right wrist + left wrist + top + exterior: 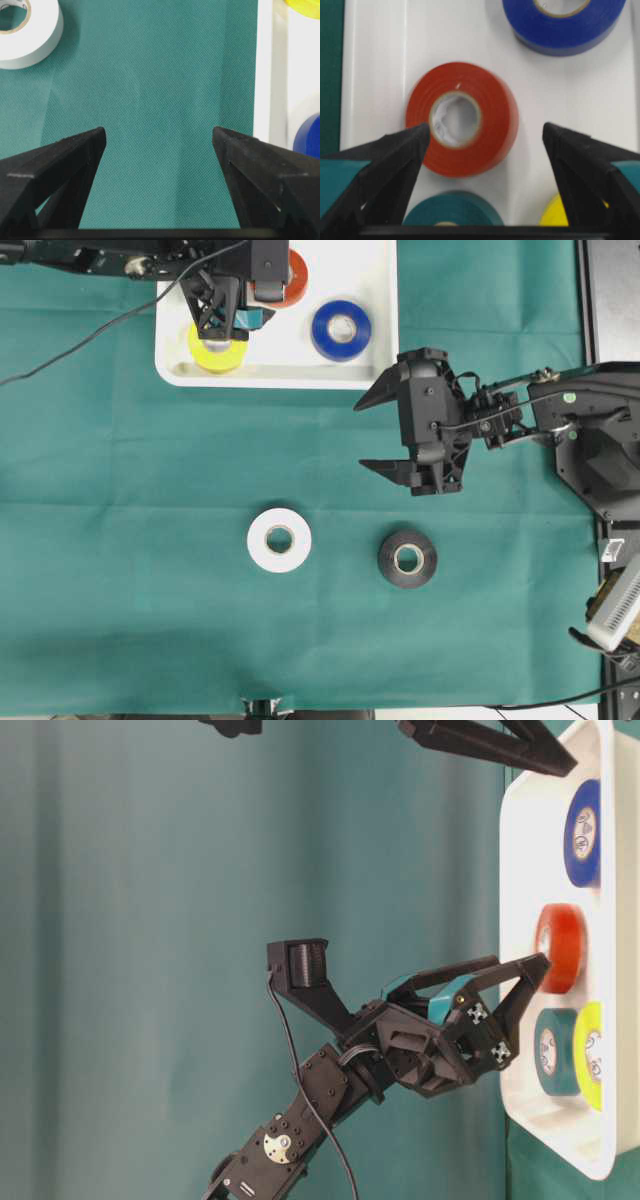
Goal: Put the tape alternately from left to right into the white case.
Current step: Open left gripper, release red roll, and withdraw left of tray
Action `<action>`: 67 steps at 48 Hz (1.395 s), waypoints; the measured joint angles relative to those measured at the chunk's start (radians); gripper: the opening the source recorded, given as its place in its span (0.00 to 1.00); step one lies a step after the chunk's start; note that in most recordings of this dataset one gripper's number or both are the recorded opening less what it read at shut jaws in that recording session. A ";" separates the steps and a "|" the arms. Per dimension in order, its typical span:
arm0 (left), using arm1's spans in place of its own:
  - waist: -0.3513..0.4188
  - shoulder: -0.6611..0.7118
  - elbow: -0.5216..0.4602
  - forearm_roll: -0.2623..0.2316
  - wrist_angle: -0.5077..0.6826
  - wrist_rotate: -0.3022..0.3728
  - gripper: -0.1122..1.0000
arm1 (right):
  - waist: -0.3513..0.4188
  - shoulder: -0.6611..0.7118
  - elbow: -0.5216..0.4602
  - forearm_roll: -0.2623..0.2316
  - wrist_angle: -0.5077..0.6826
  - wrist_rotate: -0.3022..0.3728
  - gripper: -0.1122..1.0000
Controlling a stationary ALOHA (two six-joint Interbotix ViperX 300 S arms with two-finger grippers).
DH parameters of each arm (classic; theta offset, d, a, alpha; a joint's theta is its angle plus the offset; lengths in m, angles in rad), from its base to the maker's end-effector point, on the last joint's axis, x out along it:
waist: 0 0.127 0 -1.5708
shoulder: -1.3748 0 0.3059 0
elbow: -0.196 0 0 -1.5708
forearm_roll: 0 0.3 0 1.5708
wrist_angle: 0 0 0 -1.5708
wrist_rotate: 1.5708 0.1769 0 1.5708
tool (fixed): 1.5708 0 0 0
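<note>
Green cloth (pixel 120 540) covers the tabletop, and the white case (pixel 370 270) lies at its far edge, cut off by the top of the overhead view. Four rolls lie inside the case: the blue roll (pixel 341 330) near its right end, the red roll (pixel 462 119) toward the middle, and the yellow roll (pixel 219 355) at the near left corner with the teal roll (pixel 553 1051) just beside it. The left gripper (pixel 485 137) hangs over the case with its jaws wide apart and nothing between them, partly hiding the yellow and red rolls from above. A black cable (pixel 90 338) trails from that arm across the cloth. The white roll (pixel 279 539) and the black roll (pixel 407 558) lie flat on the cloth, well apart, toward the near edge. The right gripper (pixel 375 435) hovers between the case and the black roll, jaws spread, holding nothing.
</note>
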State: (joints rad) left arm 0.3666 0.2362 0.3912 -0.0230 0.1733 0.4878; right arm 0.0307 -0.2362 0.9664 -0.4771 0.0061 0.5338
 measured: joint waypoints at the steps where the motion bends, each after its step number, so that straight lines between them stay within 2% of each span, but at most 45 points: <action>1: 0.000 0.000 0.000 0.000 -0.002 -0.002 0.98 | 0.000 0.000 0.000 0.000 0.000 0.002 0.76; 20: -0.017 -0.009 0.023 0.000 0.000 -0.003 0.98 | 0.000 0.000 0.005 0.000 0.000 0.002 0.77; 35: -0.089 -0.109 0.115 0.000 0.000 -0.011 0.98 | 0.000 0.000 0.009 0.000 -0.002 0.003 0.77; 45: -0.170 -0.184 0.192 0.000 0.000 -0.023 0.98 | 0.002 0.000 0.009 0.002 0.000 0.003 0.76; 50: -0.207 -0.209 0.219 -0.002 0.000 -0.057 0.98 | 0.000 -0.002 0.009 0.002 0.000 0.003 0.77; 67: -0.290 -0.256 0.301 -0.003 0.000 -0.255 0.98 | 0.002 0.000 0.009 0.002 0.000 0.002 0.76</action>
State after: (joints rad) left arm 0.0767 -0.0199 0.6918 -0.0261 0.1733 0.2332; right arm 0.0322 -0.2362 0.9756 -0.4755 0.0061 0.5354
